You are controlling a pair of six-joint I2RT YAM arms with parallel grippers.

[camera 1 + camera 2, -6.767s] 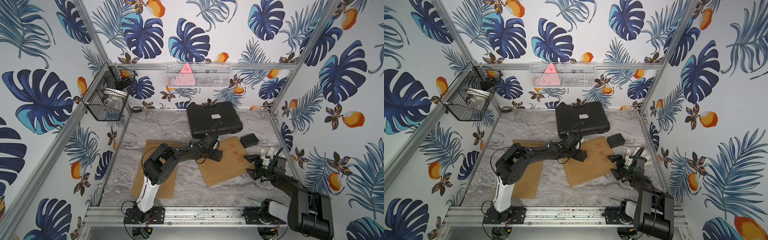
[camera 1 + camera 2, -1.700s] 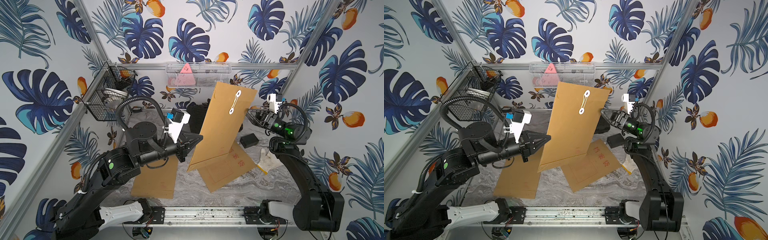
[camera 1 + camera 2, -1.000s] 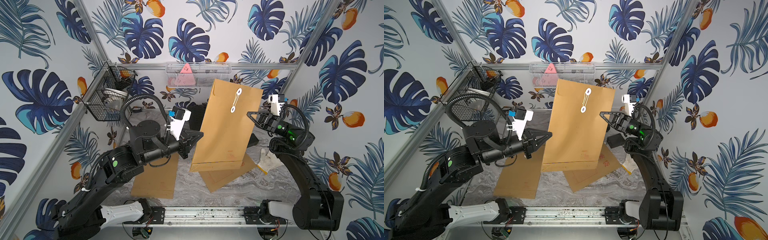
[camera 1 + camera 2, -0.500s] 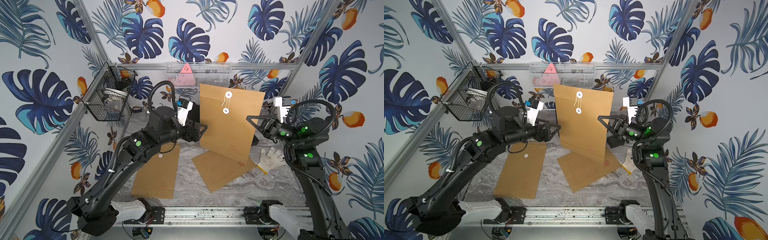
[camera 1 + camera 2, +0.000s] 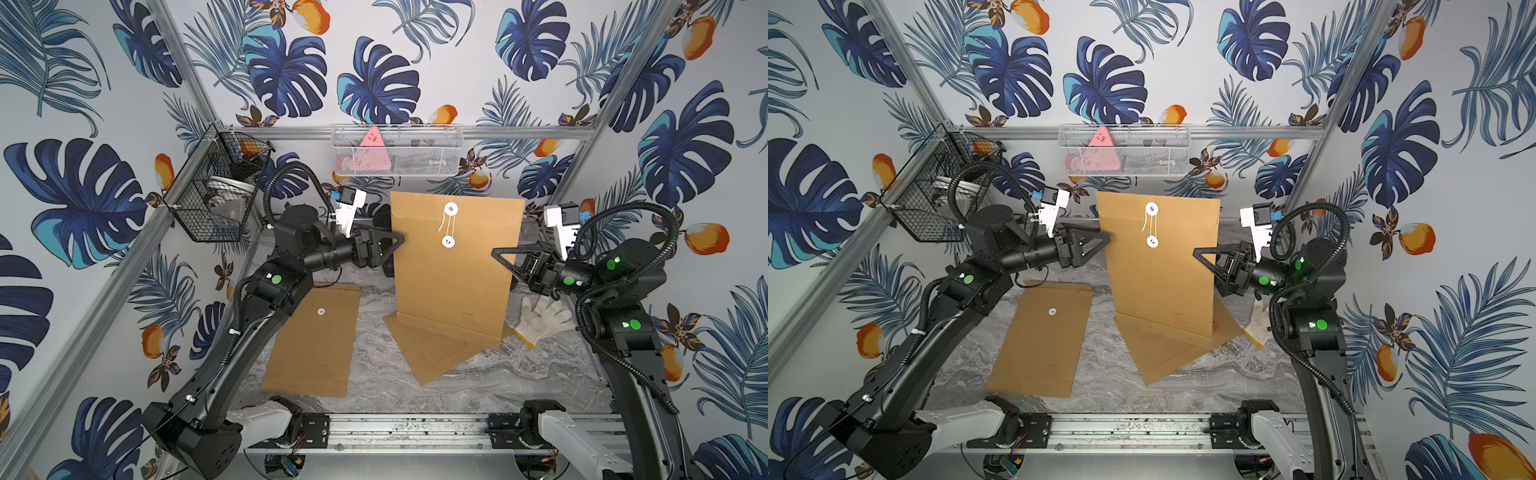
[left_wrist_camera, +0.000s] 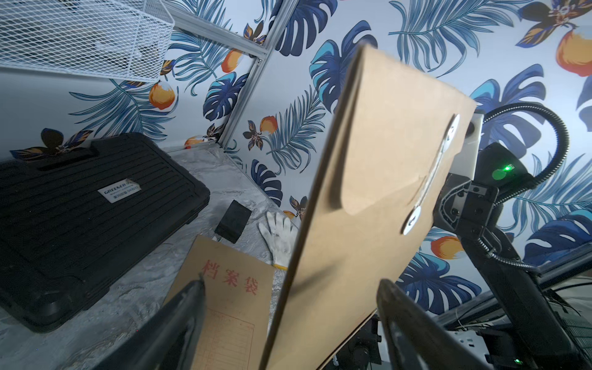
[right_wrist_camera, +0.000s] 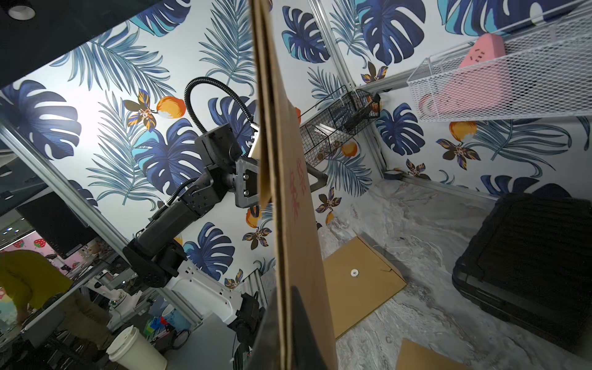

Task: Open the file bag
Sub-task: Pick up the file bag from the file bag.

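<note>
**Bag lifted, string not yet undone**

The file bag (image 5: 453, 266) stands upright in the air over the middle of the worktop (image 5: 386, 390), with its closure side facing the top views. The right pincer (image 5: 497, 252) is clamped on the bag's right edge and carries it. The left pincer (image 5: 398, 240) has its jaws apart, astride the left edge without gripping.

Lifting and presenting the bag look done, but the opening itself does not. The string (image 5: 447, 226) runs between the upper disc (image 5: 450, 208) and the lower disc (image 5: 448, 241). The flap (image 5: 486, 216) lies flat against the body. By my reading, what is left is to unwind that string and then lift the flap.

A spare bag (image 5: 316, 345) lies flat toward the front left corner, untouched.
</note>
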